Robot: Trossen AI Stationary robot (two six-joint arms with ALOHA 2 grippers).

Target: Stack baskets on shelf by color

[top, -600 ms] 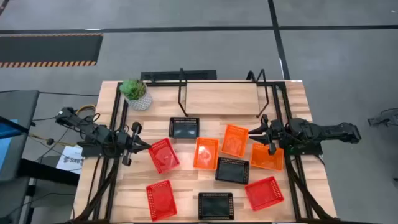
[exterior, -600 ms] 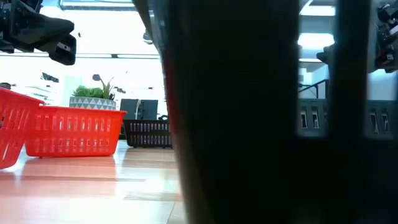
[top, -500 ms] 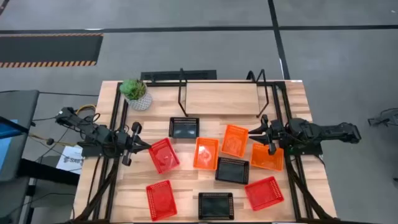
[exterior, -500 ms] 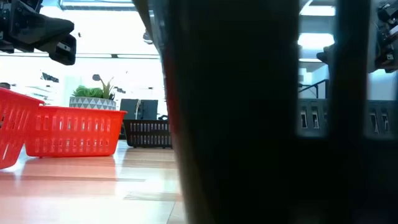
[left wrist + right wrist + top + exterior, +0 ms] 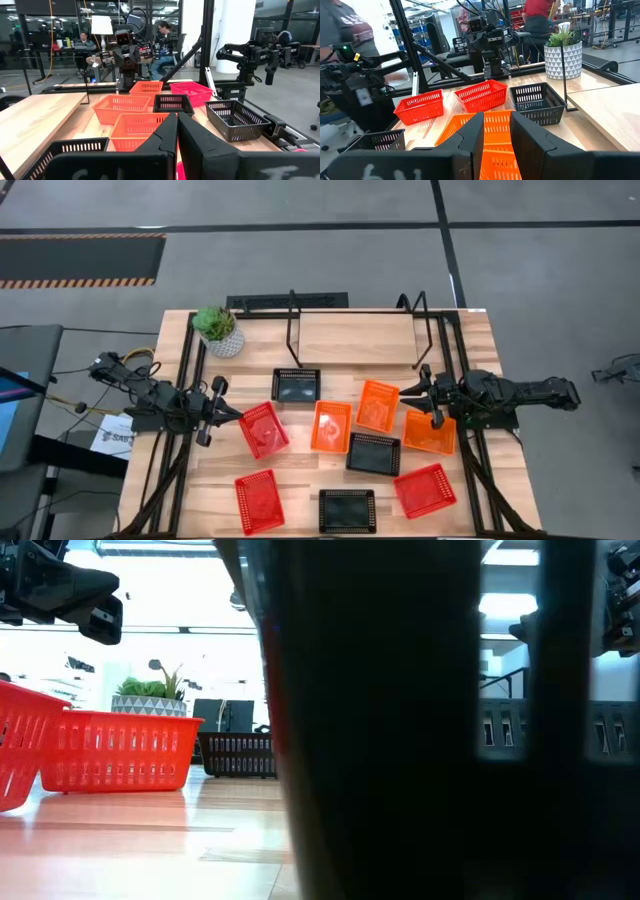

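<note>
— Where are the nine plastic mesh baskets (image 5: 331, 426)?
— Scattered mid-table; the light-wood wire-frame shelf (image 5: 357, 337) sits at the far edge.
— Grippers?
— Left gripper (image 5: 238, 416) pinched together by the left edge; right gripper (image 5: 404, 392) slightly parted near the right.

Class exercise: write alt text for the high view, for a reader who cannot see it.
Nine baskets, three orange, three red and three black, lie scattered across a wooden table in front of an empty shelf. The left end effector and right end effector flank them.

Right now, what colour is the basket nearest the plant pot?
Black basket, clearest in the high view.
</note>
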